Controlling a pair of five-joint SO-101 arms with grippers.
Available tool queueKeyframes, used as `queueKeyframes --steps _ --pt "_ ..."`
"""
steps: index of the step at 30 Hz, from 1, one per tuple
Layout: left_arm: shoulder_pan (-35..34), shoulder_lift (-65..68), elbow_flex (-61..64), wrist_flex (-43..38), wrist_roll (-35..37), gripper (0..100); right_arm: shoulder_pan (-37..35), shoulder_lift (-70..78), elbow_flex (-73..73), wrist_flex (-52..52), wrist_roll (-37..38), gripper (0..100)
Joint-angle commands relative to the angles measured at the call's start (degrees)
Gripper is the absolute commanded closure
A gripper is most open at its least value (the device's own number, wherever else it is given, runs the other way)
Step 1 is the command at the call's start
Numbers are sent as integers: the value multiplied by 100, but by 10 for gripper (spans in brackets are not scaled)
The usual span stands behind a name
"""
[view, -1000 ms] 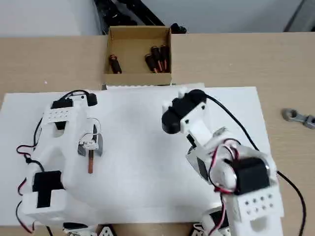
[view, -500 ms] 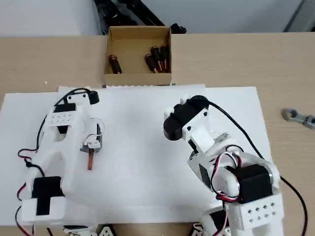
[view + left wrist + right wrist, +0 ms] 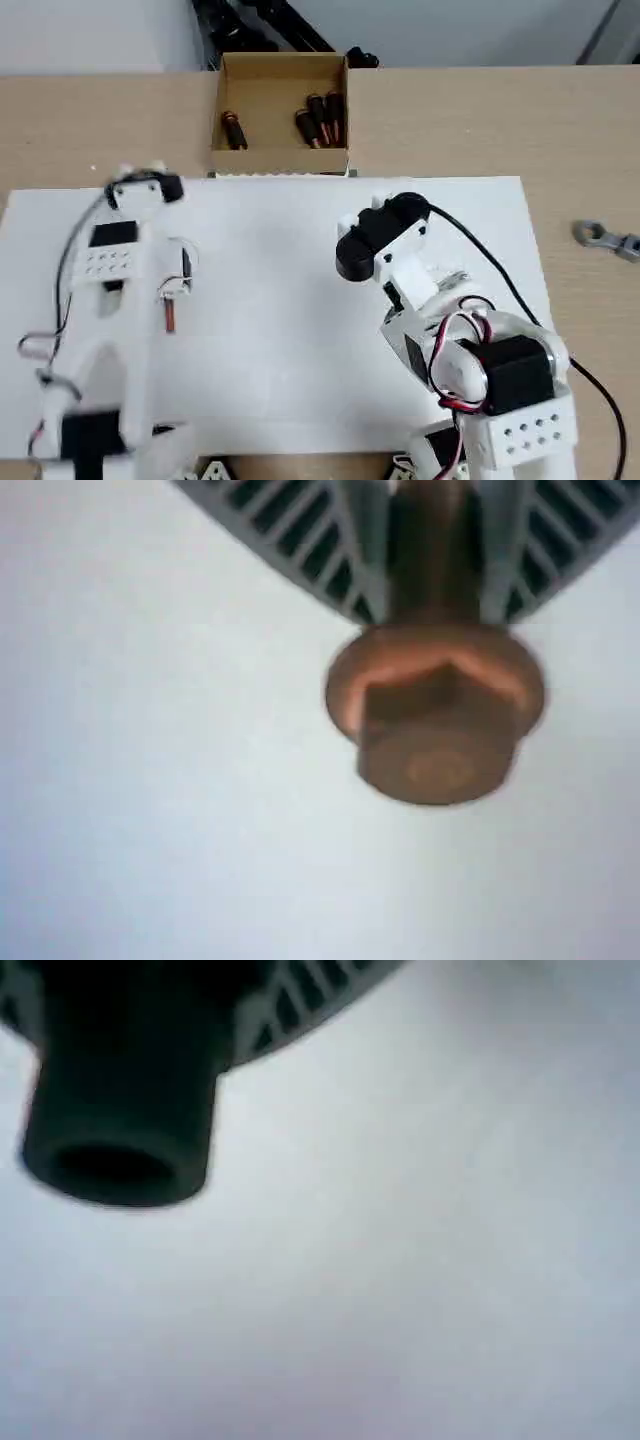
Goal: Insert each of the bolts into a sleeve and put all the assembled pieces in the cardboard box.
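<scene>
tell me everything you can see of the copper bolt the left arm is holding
The copper-coloured metal bolt has a hexagonal head on a round flange and a smooth-looking shank, with a dull shine. The left gripper is shut on the shank, with ribbed fingers on either side and the head sticking out free. In the high view it shows as a thin reddish rod over the left part of the white sheet. Whether it touches the sheet cannot be told.
</scene>
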Motion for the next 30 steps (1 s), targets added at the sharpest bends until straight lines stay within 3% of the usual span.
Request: queueKeyframes --steps 1,7,11,17,21,24,30 --pt "246 -1846 -295 545 -237 994 75 -101 -62 -207 -316 995" --pt "396 -3982 -971 985 -484 994 84 -655 -105 -1103 -967 995" --pt "229 -4703 -1323 967 -466 994 92 -892 105 -2176 -1662 995" --pt "70 -5064 -1341 -18 -44 994 57 -725 1011 -4163 -1732 995" --pt "70 -5064 -1165 -826 730 994 48 -488 1240 -4558 -2215 996" --pt "70 -5064 -1059 -1415 1178 994 -136 -426 1371 -4963 -1978 995" --pt "571 -4818 -1051 -1960 1345 994 -1024 -391 2048 -5719 -1767 995"
